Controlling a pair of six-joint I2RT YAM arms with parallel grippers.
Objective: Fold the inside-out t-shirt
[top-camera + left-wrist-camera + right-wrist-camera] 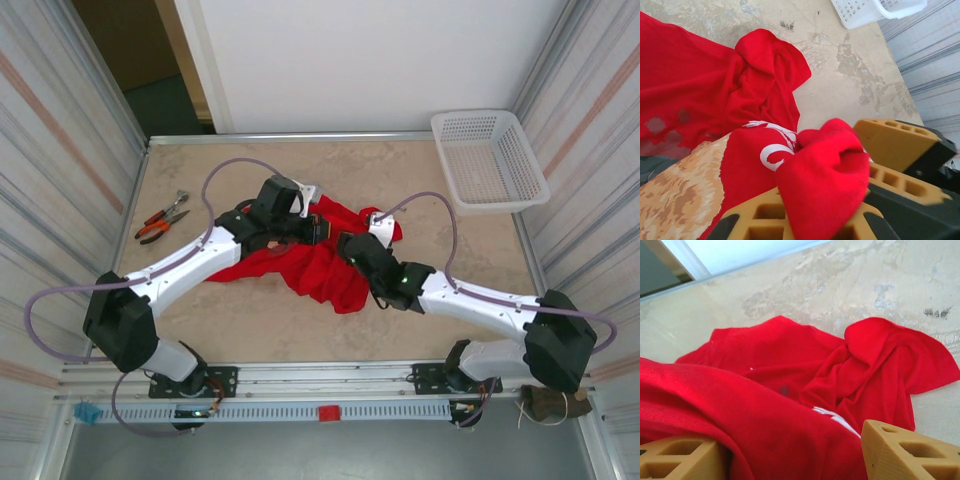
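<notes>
Fingers of the left gripper (pixel 830 185) are clamped shut on a bunch of the bright red, soft cloth inside-out t-shirt (pixel 320 270), while those of the right gripper (pixel 790 450) are set apart around another fold, grip undecidable, seemingly so the heap crumpled on the beige marbled table (pixel 250 320) can be spread.

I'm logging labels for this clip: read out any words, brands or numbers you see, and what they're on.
No text can be read.
t-shirt: white print, bunched in folds, only curved shapes, no readable letters.
basket, pliers: no markings visible.
</notes>
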